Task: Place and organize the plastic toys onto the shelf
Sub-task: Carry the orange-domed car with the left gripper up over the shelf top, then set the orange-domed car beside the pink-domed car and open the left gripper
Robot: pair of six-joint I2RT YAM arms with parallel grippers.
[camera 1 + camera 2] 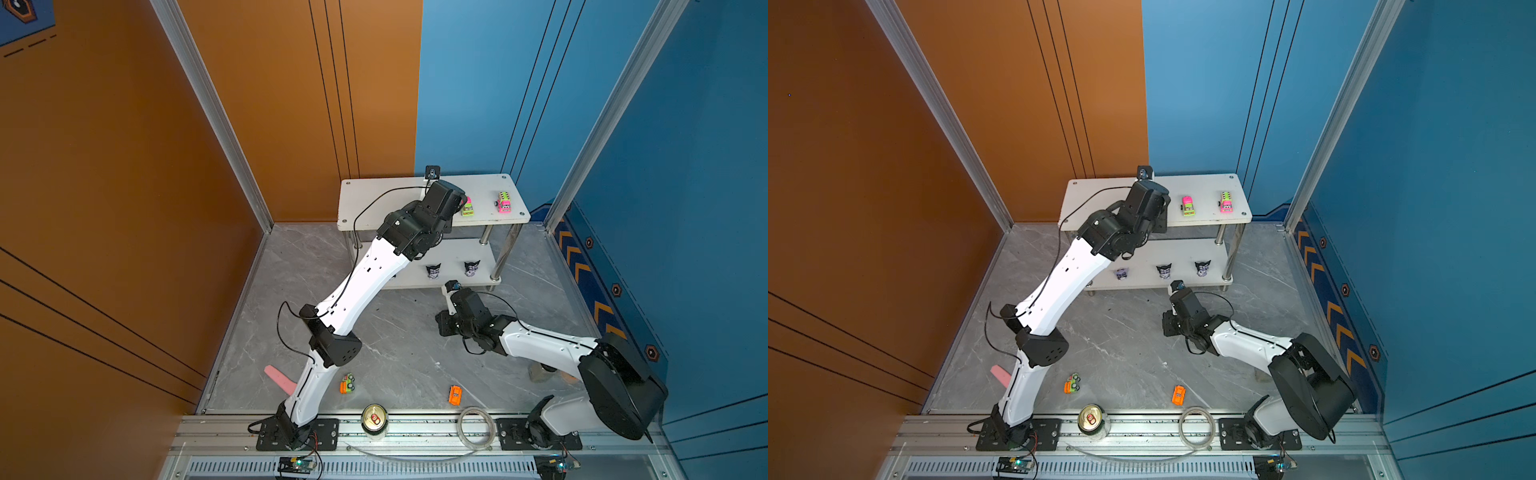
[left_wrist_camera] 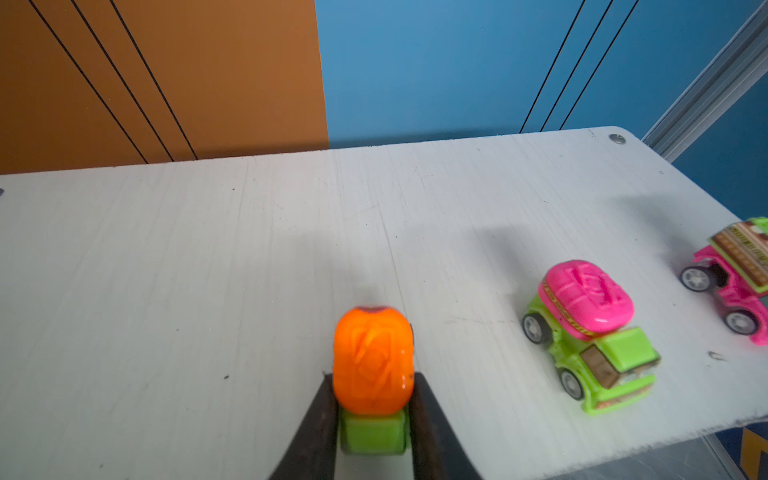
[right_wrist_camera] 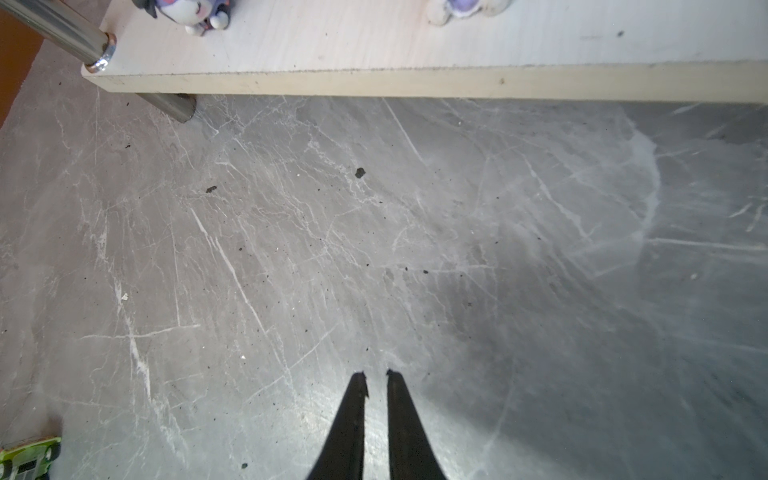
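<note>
Orange-green car [image 1: 347, 383] and orange car [image 1: 455, 395] lie on the floor, lower centre in both top views. Mid-frame, right gripper [image 3: 376, 376] is empty, jaws nearly pressed together. Upper centre, left gripper [image 2: 372, 375] pinches orange-topped green car [image 2: 372, 357] on shelf [image 2: 208, 249] top tier, pink-topped car [image 2: 590, 332] near it.

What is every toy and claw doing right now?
orange-topped car: gripped by left gripper at shelf top.
pink-topped car: upright on top tier.
pink bus: upright on top tier.
three figurines: on lower tier.
orange-green car: loose, unshelved.
orange car: loose, unshelved.
right gripper: nearly shut, empty.
</note>
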